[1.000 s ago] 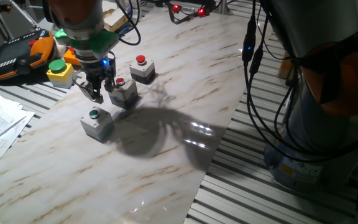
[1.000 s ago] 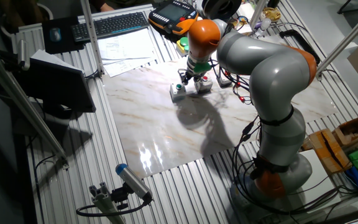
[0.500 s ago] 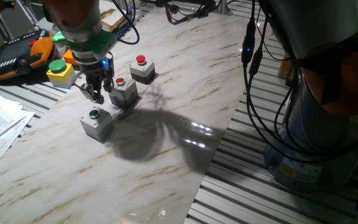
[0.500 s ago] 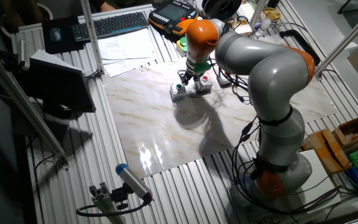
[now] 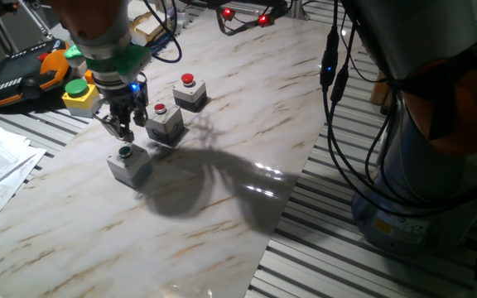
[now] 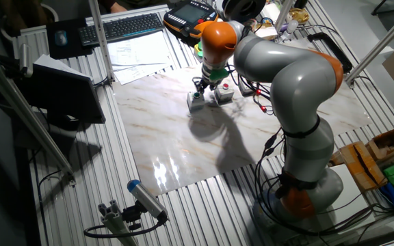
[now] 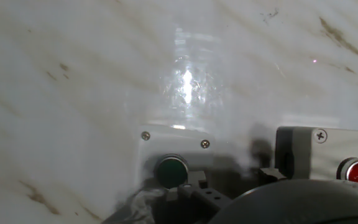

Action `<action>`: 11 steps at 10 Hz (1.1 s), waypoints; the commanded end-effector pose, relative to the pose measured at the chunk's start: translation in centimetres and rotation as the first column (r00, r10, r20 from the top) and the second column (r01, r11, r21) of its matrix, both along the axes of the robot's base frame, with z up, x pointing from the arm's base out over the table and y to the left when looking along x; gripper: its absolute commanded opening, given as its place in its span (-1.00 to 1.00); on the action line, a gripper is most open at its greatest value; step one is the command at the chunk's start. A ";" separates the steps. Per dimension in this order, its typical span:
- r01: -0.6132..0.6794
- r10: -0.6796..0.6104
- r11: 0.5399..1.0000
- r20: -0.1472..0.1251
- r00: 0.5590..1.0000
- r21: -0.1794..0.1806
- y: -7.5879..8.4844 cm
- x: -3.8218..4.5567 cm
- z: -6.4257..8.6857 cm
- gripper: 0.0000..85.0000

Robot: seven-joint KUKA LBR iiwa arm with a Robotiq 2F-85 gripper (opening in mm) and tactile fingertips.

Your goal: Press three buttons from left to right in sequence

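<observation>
Here the green-button box [image 5: 128,164] sits just beneath the claw [image 5: 121,132], which is about half open.

grey-orange arm [image 6: 299,75], black cables [image 5: 338,99]

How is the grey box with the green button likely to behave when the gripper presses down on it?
The green-button box looks rigid and squat with a flat base, so it probably won't tip. It rests on the glossy marble tabletop, so an off-centre push might slide it. The gripper hangs close above the button, so the press should go mostly downward.
</observation>
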State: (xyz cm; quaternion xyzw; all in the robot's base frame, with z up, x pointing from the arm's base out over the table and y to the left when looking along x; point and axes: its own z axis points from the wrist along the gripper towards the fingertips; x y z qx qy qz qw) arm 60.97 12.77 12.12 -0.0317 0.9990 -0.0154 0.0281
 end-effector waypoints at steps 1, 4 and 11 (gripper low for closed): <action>0.004 -0.004 1.000 0.002 1.000 0.000 0.2 0.04 -0.1 0.13; 0.019 -0.019 1.000 0.011 1.000 0.017 0.9 0.02 -0.8 0.13; 0.026 -0.027 0.999 0.014 1.000 0.022 1.1 0.11 -1.5 0.13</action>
